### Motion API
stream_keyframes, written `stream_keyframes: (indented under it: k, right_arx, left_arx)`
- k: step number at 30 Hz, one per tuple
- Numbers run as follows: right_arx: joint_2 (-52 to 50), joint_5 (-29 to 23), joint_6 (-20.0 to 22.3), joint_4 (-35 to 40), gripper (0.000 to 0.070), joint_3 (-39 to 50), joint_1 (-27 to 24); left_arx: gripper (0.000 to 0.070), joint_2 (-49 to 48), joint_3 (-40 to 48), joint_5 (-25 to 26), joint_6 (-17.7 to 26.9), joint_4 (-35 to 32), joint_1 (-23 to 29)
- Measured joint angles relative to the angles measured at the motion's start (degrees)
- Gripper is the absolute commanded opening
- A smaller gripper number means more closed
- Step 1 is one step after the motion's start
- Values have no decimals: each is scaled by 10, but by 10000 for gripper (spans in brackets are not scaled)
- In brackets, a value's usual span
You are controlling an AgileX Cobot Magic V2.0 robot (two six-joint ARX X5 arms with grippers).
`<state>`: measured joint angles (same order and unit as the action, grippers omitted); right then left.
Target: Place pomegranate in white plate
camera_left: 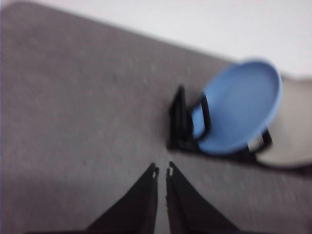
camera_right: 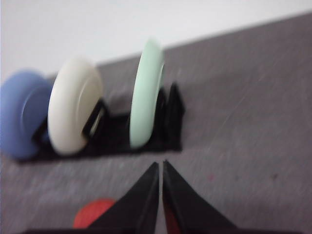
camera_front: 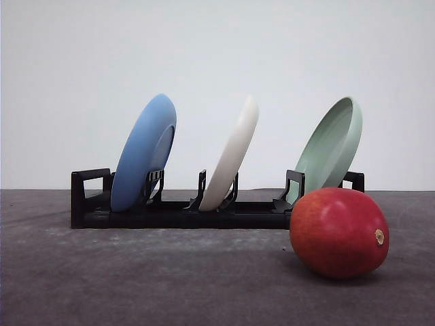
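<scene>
On the grey desk [camera_front: 136, 278] a black rack [camera_front: 170, 212] holds three plates on edge, each leaning toward the right in the front view; the blue plate [camera_front: 144, 153] sits at the left end, the white plate [camera_front: 232, 155] in the middle slot, and the pale green plate [camera_front: 332, 148] at the right end; the three stand apart from one another. The pomegranate [camera_front: 340, 232] lies on the desk in front of the rack's right end, nearer the camera than the green plate, its tan stem spot turned to the right; it rests on the desk, not in any plate, and nothing grips it.

In the left wrist view the left gripper [camera_left: 162, 171] hangs above bare desk with its jaws drawn nearly together, a thin slit between the tips and nothing held; the blue plate [camera_left: 239, 107] and the rack's end [camera_left: 181, 122] lie just beyond it, blurred.

In the right wrist view the right gripper [camera_right: 160, 165] likewise has its jaws brought together on nothing; beyond it stand the green plate [camera_right: 146, 92], the white plate [camera_right: 73, 106] and the blue plate [camera_right: 22, 114] in the rack [camera_right: 168, 124]; a red patch of the pomegranate [camera_right: 93, 212] shows beside the dark finger, apart from the tips; this view is blurred too.
</scene>
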<state>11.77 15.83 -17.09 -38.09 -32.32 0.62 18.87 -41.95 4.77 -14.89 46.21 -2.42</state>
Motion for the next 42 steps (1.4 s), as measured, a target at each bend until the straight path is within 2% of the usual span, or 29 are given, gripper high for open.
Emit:
stream_keyframes:
  k: [4,7,12,18,27,29,30,32,33,42]
  right_arx:
    - [56,30,28,-11,7,-3,6]
    - [84,35,43,-11,7,-3,21]
    - [101,35,63,-4,7,-3,61]
    - [101,35,84,28,8,-3,113]
    - [101,36,113,62,9,-3,121]
    - [101,36,113,62,88,-3,121]
    - [101,36,114,62,166,-3,121]
    - [101,36,114,62,346,-3,121]
    - [101,36,114,62,398,-3,121]
    - [101,36,113,62,416,-3,121]
  left_arx:
    - [11,69,-29,62,32,23,0]
    - [11,111,-30,86,43,16,-9]
    - [11,162,-30,87,53,-24,-51]
    - [11,206,-30,87,78,-100,-126]
    - [19,242,-30,88,154,-152,-202]
    - [72,242,-30,88,159,-153,-210]
    - [129,242,-30,88,160,-155,-214]
    - [290,242,-30,89,160,-162,-220]
    - [337,242,-31,89,161,-165,-224]
    - [356,247,-31,91,170,-224,-281]
